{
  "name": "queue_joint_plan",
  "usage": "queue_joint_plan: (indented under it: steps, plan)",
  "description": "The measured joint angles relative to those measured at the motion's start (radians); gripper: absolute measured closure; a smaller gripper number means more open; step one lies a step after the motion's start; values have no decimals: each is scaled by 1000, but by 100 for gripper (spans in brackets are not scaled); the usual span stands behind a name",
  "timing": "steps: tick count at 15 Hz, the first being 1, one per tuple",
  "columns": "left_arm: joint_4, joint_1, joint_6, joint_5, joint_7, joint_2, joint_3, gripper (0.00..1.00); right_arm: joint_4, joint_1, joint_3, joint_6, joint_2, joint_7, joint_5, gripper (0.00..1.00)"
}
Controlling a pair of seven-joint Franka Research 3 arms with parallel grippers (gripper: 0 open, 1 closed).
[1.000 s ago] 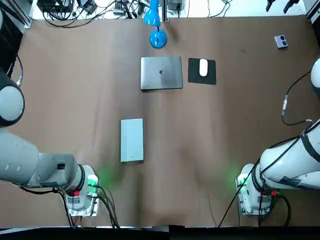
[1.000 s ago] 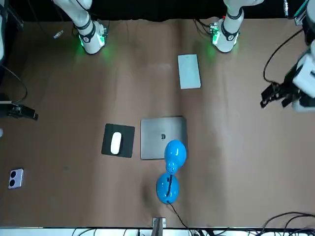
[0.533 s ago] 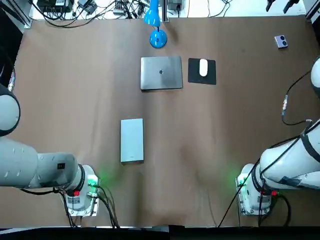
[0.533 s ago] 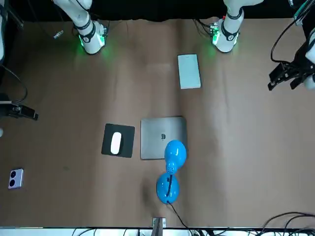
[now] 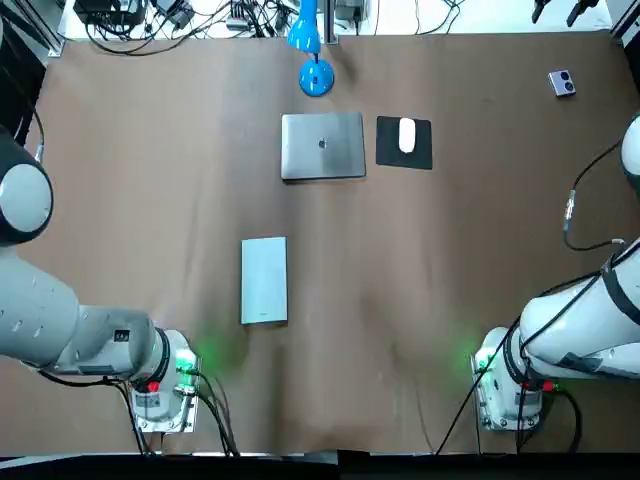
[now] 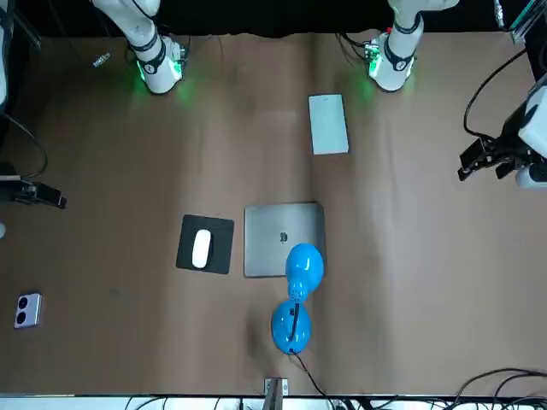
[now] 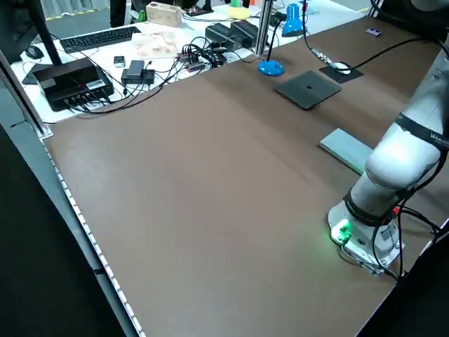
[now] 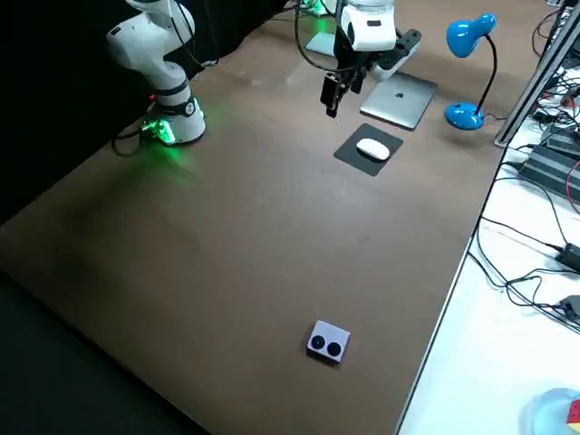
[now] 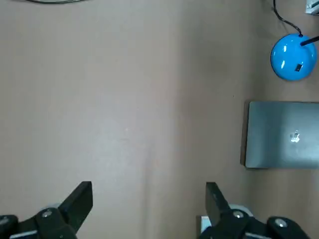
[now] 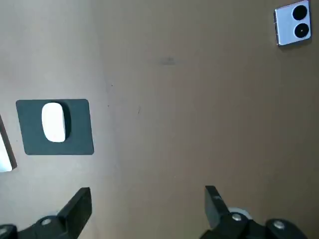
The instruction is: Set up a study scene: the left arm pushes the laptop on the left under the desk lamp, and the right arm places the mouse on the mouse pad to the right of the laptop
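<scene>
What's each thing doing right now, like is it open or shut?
Desk lamp: standing upright.
Laptop: lid shut, flat under the desk lamp.
Mouse: resting on the mouse pad.
Left end effector: open, empty, raised over the table.
Right end effector: open, empty, raised over the table.

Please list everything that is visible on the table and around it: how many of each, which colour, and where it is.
laptop: 1, grey, closed, far middle of the table, just in front of the lamp's base
desk lamp: 1, blue, far edge, middle
mouse pad: 1, black, beside the laptop on the robot's right
mouse: 1, white, on the mouse pad
flat slab: 1, pale grey-green, nearer the robot, left of middle
small device: 1, lilac with two dark circles, far right corner
table: 1, brown
cables: several, black, beyond the far edge
left gripper: 1, black, open, above bare table left of the laptop
right gripper: 1, black, open, above bare table between mouse pad and small device
</scene>
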Motion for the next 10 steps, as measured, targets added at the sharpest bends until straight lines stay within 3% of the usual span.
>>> queue_joint_plan:
  steps: [10]
  plan:
    - [19,33,20,6,100,3,27,0,0,0,2,0,-1,-1,0,0]
